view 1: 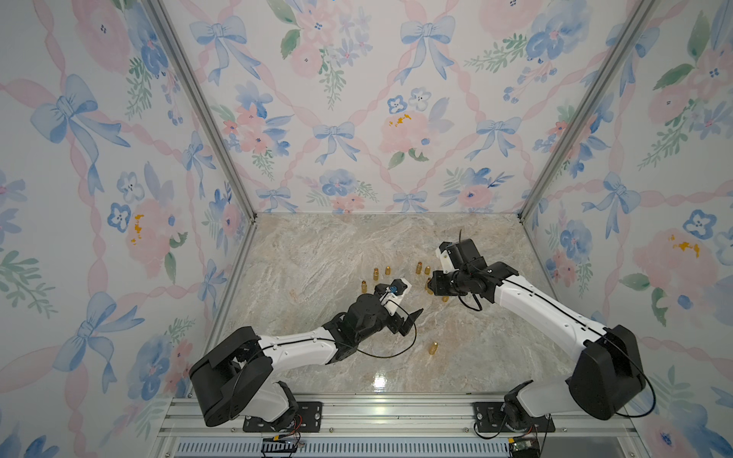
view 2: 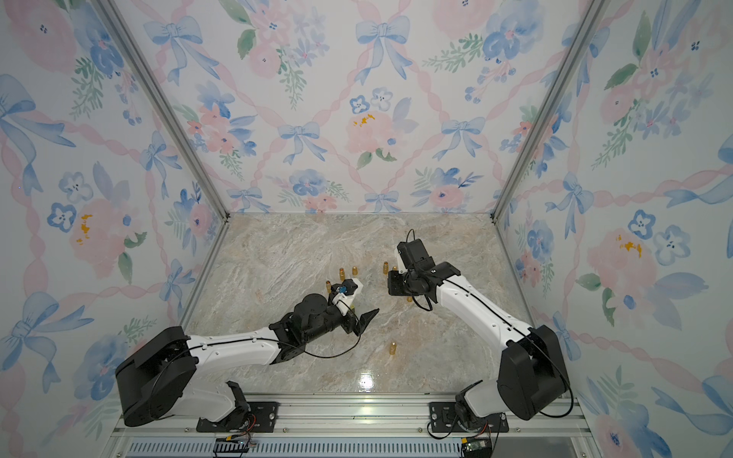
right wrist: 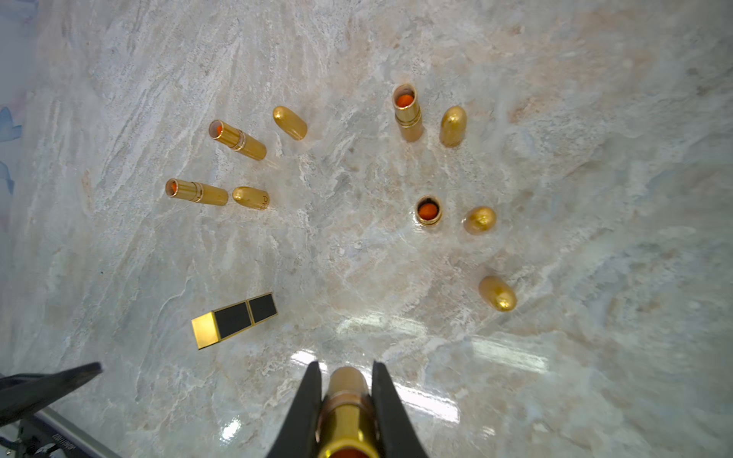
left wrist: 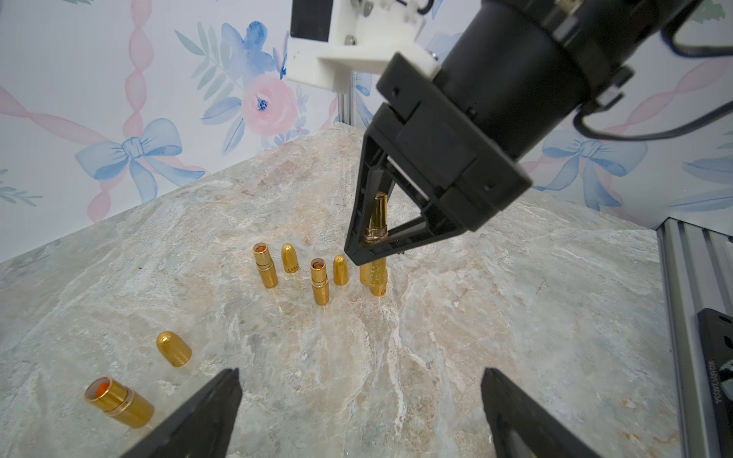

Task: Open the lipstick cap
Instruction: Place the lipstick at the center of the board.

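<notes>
Lipstick (right wrist: 345,420) clamped between right fingers (right wrist: 307,400); left fingers (left wrist: 206,416) spread.

lipstick (right wrist: 347,416) — polished gold metal | tabletop (right wrist: 555,190) — glossy marbled stone look | left claw (left wrist: 361,372) — matt black plastic

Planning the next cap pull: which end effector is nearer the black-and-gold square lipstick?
Left. The left end effector hangs open just in front of the black-and-gold square lipstick, toward the robot's left; the right end effector, shut on a gold lipstick, sits farther back.
</notes>
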{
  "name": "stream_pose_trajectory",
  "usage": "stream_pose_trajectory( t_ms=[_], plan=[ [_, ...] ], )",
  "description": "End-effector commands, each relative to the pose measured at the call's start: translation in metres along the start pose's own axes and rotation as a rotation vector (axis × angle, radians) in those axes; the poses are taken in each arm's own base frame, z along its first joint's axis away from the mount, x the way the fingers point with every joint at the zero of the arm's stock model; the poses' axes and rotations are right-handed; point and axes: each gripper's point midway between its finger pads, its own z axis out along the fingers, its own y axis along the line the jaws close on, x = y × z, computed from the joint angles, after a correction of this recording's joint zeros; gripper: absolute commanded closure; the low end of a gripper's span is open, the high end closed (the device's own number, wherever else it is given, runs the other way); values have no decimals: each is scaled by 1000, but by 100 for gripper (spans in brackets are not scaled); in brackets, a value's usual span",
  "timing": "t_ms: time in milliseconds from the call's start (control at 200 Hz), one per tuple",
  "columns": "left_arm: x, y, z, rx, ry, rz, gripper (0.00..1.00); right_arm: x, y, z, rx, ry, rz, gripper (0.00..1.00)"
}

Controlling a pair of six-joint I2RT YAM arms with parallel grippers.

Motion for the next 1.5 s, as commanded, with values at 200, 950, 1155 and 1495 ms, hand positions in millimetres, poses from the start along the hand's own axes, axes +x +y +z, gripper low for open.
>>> stream_pose_trajectory(
  t_ms=[200, 950, 1155, 1495],
  plan=[
    [16, -3, -3, -12, 54, -45, 2, 10, -27, 47, 180, -33, -71, 83],
    [26, 0, 1, -43, 79, -46, 2, 35, -59, 97, 267, -17, -59, 82],
    [25, 1, 2, -51, 77, -45, 2, 40, -61, 99, 269, -13, -70, 81],
    [21, 2, 2, -55, 68, -40, 2, 35, -54, 90, 249, -35, -79, 69]
  ],
)
